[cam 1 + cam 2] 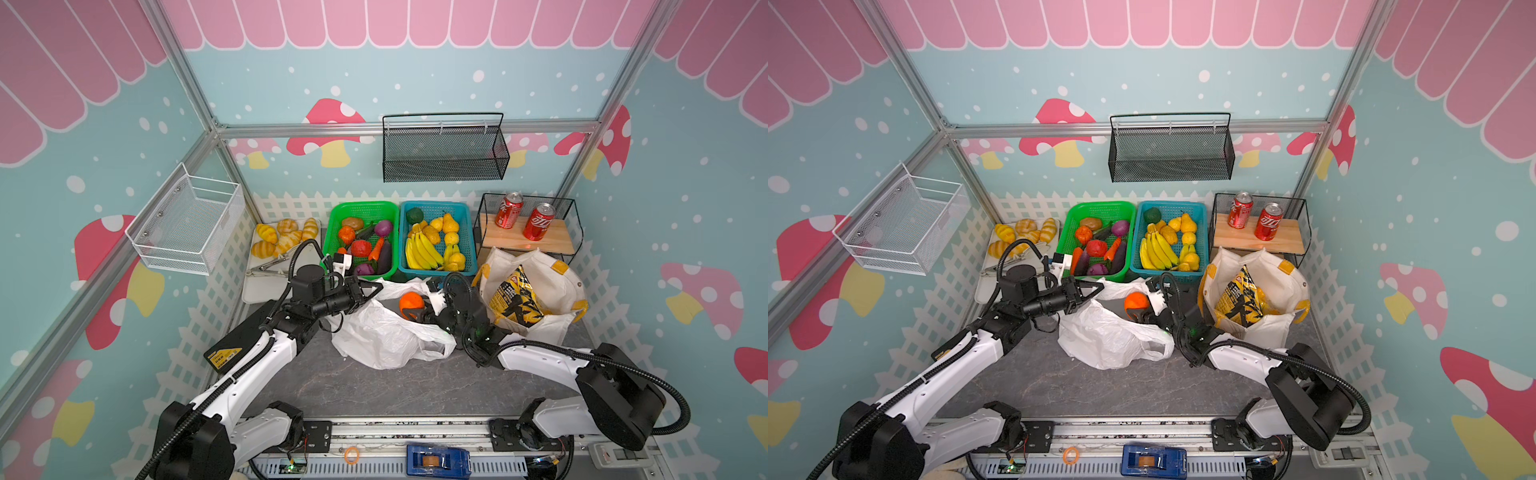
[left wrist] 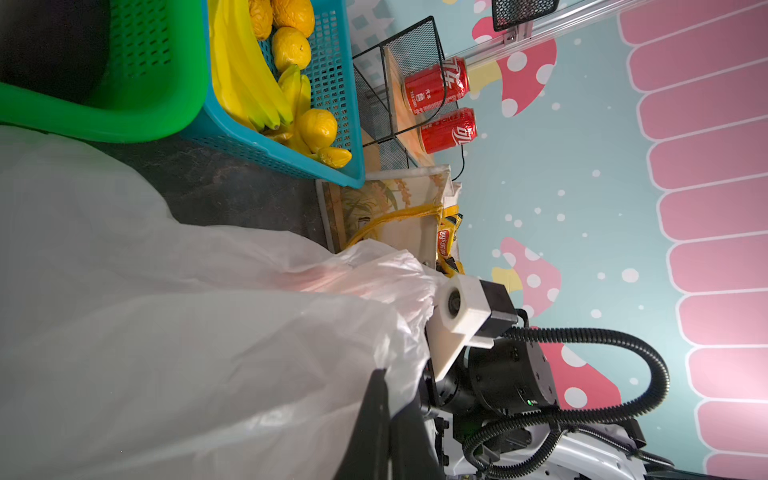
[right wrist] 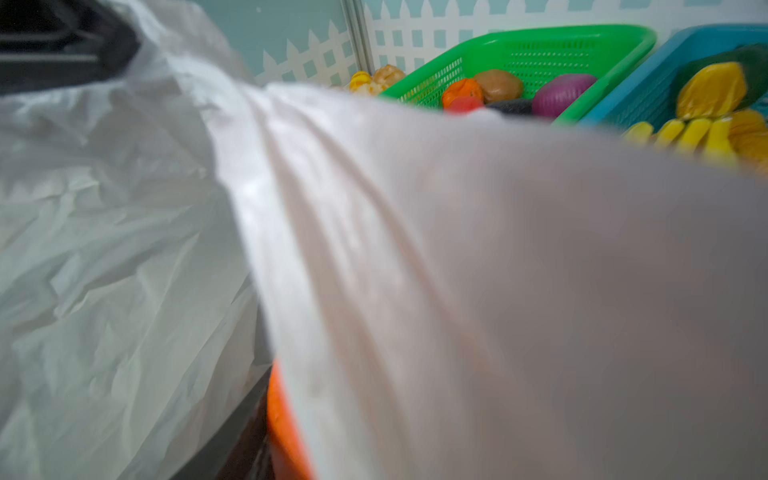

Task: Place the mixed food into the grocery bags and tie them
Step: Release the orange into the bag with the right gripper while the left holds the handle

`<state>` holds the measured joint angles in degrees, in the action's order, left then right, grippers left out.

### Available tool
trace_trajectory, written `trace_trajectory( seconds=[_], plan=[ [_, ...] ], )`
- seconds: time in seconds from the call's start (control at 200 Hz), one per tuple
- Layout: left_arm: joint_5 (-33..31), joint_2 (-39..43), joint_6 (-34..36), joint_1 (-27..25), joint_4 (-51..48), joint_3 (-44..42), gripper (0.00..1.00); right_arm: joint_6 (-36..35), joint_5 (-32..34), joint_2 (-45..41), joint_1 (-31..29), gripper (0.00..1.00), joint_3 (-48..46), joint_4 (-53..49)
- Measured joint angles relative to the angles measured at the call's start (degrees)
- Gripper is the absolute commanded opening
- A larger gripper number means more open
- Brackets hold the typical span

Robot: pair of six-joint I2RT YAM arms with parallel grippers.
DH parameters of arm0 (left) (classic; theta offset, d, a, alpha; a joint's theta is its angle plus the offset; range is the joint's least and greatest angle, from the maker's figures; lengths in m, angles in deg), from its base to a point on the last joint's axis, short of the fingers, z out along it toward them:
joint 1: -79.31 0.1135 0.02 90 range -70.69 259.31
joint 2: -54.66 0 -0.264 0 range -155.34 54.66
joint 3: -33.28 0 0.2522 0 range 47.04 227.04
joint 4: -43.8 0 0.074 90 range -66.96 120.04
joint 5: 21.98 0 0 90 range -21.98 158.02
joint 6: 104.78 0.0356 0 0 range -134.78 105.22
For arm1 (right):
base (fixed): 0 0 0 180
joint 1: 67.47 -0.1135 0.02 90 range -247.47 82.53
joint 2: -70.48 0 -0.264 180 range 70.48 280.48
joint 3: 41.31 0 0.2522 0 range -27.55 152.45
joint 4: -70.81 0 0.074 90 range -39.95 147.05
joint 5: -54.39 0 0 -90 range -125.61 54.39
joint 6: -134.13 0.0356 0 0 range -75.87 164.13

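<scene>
my left gripper is clenched on the raised rim of the white plastic bag, at the bag's far left edge; in the left wrist view the film fills most of the picture. my right gripper comes in from the bag's right side and is grasping the orange toy fruit, jaws spread wide around it, right over the bag's open mouth. in the right wrist view a fold of the bag drapes across the lens and only a sliver of the orange shows beneath it.

just right of the bag stands the cloth tote, open, with a yellow-and-black snack packet upright inside. behind the bag sit the green basket of toy vegetables and the blue basket, where yellow pears lie beside bananas.
</scene>
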<state>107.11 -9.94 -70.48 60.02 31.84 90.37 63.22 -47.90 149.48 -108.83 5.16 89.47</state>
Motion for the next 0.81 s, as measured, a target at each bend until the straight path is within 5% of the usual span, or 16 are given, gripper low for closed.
trace_trajectory(
  seconds=[0.29, 0.485, 0.806],
  plan=[
    [-3.5, 1.1, 5.2, 1.0, -5.9, 0.0, 0.00, 2.3, -1.3, 6.8, -6.0, 0.62, 3.2, 3.2],
    [-3.7, 1.2, 5.4, 1.3, -6.3, 0.0, 0.00, 5.0, -0.8, 13.4, -9.0, 0.78, 11.0, 4.2],
    [-3.6, 2.3, 5.2, 6.7, -6.3, -0.3, 0.00, 3.5, -3.0, 13.1, -9.1, 0.86, 12.0, 3.3]
  ],
)
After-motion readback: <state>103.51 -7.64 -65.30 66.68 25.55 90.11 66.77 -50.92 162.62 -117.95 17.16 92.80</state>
